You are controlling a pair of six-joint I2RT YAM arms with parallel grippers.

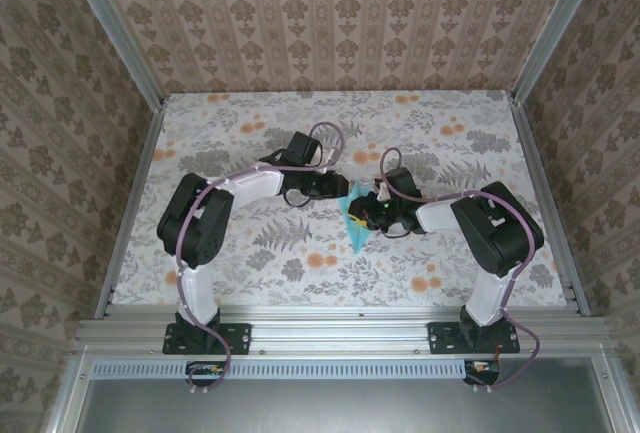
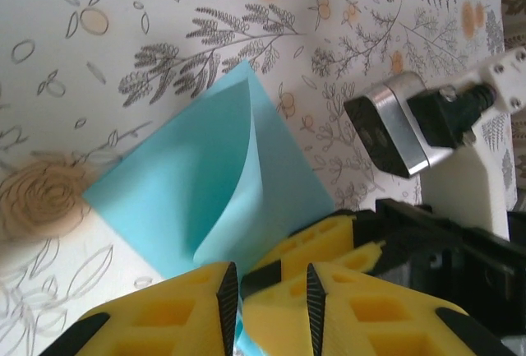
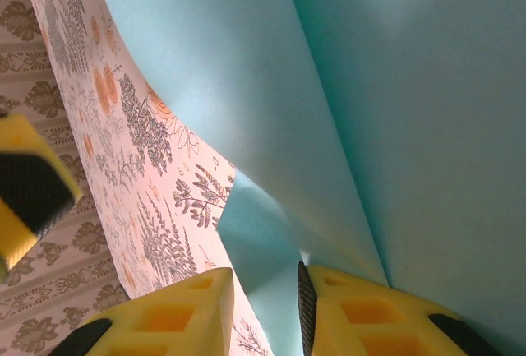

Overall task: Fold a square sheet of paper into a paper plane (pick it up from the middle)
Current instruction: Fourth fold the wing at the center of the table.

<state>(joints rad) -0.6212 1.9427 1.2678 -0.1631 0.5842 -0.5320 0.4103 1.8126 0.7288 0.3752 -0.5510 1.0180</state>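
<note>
The square sheet of paper [image 1: 356,231] is light turquoise and lies folded on the floral tabletop between both grippers. In the left wrist view the sheet [image 2: 181,183] shows a pointed outline with one flap curling upward. My left gripper [image 2: 267,286] is open at the sheet's near edge, a sliver of paper beside its left pad. My right gripper [image 3: 267,290] is open too, with a raised fold of the sheet [image 3: 394,85] running between its fingers and resting against the right one. In the top view the left gripper [image 1: 340,191] and right gripper [image 1: 368,211] almost touch. The paper plane is not finished yet.
The right gripper's yellow fingers [image 2: 329,241] and wrist camera [image 2: 394,126] sit close in front of my left gripper. A finger of the left gripper [image 3: 25,183] shows at the right wrist view's left edge. The floral table [image 1: 250,273] is walled by patterned panels [image 1: 330,13].
</note>
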